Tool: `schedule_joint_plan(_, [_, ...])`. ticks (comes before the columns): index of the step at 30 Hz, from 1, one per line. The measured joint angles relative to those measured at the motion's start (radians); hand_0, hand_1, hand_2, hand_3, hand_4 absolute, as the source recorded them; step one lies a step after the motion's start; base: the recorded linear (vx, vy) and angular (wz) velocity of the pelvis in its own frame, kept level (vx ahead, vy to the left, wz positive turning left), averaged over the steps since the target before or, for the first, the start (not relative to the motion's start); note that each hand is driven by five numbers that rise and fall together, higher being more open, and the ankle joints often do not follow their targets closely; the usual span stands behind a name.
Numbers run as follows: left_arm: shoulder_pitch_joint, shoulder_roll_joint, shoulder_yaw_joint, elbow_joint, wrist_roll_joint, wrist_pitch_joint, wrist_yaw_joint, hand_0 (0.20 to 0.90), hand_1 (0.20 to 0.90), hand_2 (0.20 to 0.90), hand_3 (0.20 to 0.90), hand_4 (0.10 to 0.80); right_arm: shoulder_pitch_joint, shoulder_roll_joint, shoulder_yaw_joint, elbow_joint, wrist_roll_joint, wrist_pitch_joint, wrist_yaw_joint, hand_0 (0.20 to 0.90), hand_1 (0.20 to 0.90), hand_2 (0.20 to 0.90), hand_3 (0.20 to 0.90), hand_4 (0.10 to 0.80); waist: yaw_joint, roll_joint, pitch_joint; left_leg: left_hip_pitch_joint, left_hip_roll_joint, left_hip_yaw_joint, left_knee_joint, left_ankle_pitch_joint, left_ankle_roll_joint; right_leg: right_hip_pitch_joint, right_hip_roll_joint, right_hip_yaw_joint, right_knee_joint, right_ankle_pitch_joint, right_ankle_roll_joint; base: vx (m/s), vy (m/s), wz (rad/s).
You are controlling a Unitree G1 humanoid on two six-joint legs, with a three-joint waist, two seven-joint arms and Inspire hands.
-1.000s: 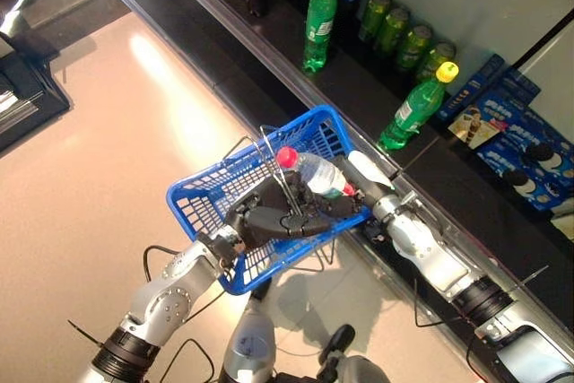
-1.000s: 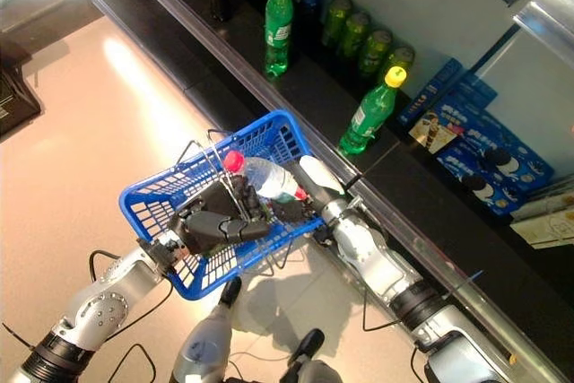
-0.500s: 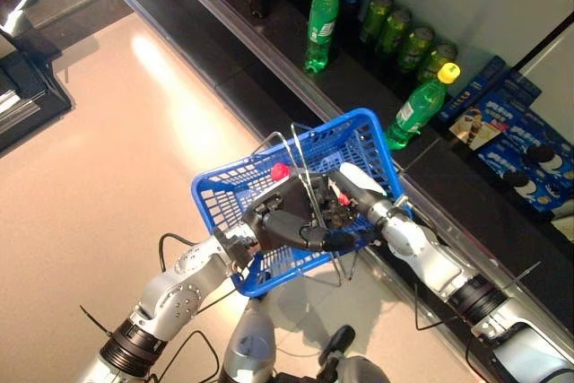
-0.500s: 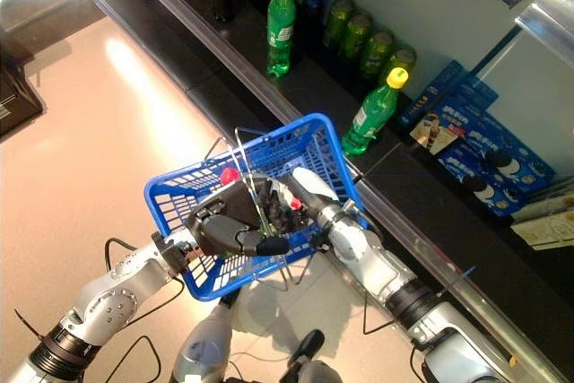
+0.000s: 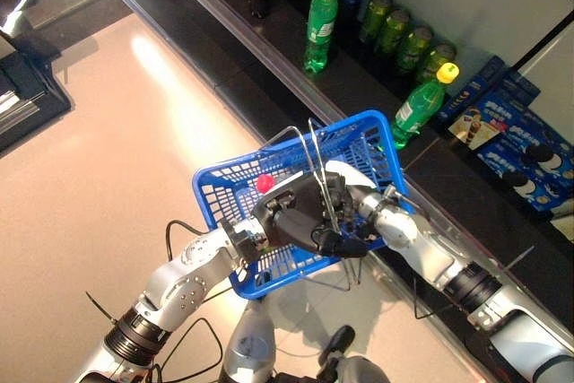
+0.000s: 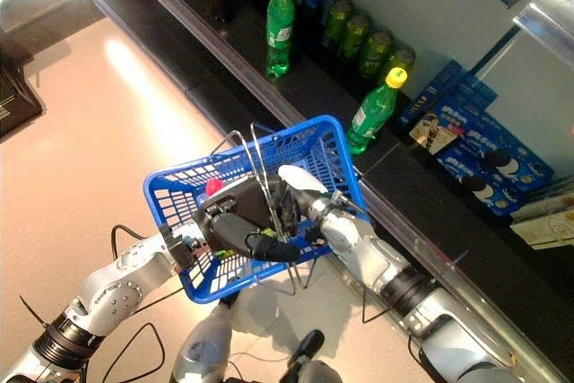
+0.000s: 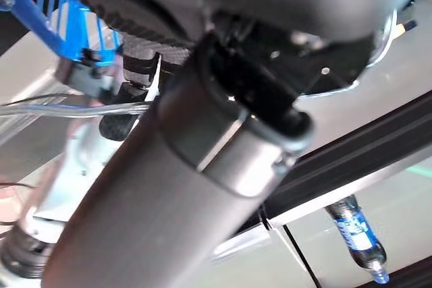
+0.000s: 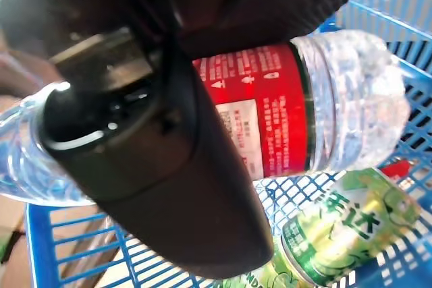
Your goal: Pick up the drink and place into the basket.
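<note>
1. Gripping the drink, the right hand (image 8: pixel 155 139) has its thumb and fingers curled round a clear water bottle (image 8: pixel 297 112) with a red label, and the bottle lies sideways inside the blue basket (image 5: pixel 224 199). The grasp looks kept so the bottle can be lowered onto the basket floor rather than dropped.
2. Below the bottle, the right wrist view shows a green can (image 8: pixel 337 234) already lying on the basket's mesh. The bottle hangs just above it, apparently not yet resting, so I judge the placing step is nearly done but release is still to come.
3. The right arm reaches in from the right and near side, over the basket's right rim. The forearm slopes down toward the left, and the white-covered back of the hand lies uppermost.
4. The left hand (image 5: pixel 300 217) sits over the middle of the basket, its dark fingers curled at the wire handles (image 5: pixel 314 145). It seems to carry the basket off the floor and hold it level under the incoming bottle. Its own wrist view shows mostly the hand's dark thumb, so the grip is read from the head views.
5. The bottle's red cap (image 5: pixel 264 184) shows at the basket's left side, past the left hand.
6. Farther off, to the right, a dark shelf (image 5: pixel 269 60) carries green bottles (image 5: pixel 319 17), the nearest one right beside the basket's rim.
</note>
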Motion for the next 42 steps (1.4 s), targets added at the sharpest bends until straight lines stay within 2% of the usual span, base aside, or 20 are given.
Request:
schedule_joint_plan(5, [-0.018, 0.001, -0.012, 0.000, 0.028, 0.008, -0.027, 0.300, 0.300, 0.300, 0.200, 0.100, -0.080, -0.005, 0.039, 0.044, -0.035, 0.008, 0.046, 0.300, 0.300, 0.300, 0.200, 0.100, 0.006, 0.000, 0.000, 0.000, -0.002, -0.005, 0.009, 0.000, 0.000, 0.008, 0.000, -0.003, 0.000, 0.000, 0.000, 0.008, -0.003, 0.02])
schedule_joint_plan(11, [-0.085, 0.008, -0.075, 0.000, 0.045, 0.010, -0.057, 0.300, 0.300, 0.300, 0.200, 0.100, -0.092, -0.009, 0.046, 0.054, -0.044, 0.017, 0.085, 0.300, 0.300, 0.300, 0.200, 0.100, 0.021, -0.009, -0.005, 0.002, -0.003, -0.010, 0.016, -0.001, 0.000, 0.015, 0.000, -0.005, 0.000, 0.000, 0.000, 0.006, -0.002, 0.01])
schedule_joint_plan(20, [-0.089, 0.007, -0.081, 0.000, 0.052, 0.031, -0.084, 0.300, 0.300, 0.300, 0.200, 0.100, -0.102, 0.009, 0.077, 0.091, -0.084, 0.038, 0.153, 0.300, 0.300, 0.300, 0.200, 0.100, 0.021, -0.017, -0.010, 0.001, -0.005, -0.020, 0.019, 0.000, 0.000, 0.021, 0.000, -0.014, 0.000, 0.000, 0.000, 0.006, 0.001, 0.02])
schedule_joint_plan(42, [-0.090, 0.006, -0.082, 0.000, 0.085, 0.035, -0.098, 0.300, 0.300, 0.300, 0.200, 0.100, -0.172, 0.088, 0.097, 0.259, -0.199, 0.090, 0.220, 0.300, 0.300, 0.300, 0.200, 0.100, 0.023, -0.017, -0.010, -0.001, -0.010, -0.031, 0.028, -0.001, 0.000, 0.030, -0.001, -0.027, 0.000, 0.000, 0.000, 0.000, 0.001, 0.01])
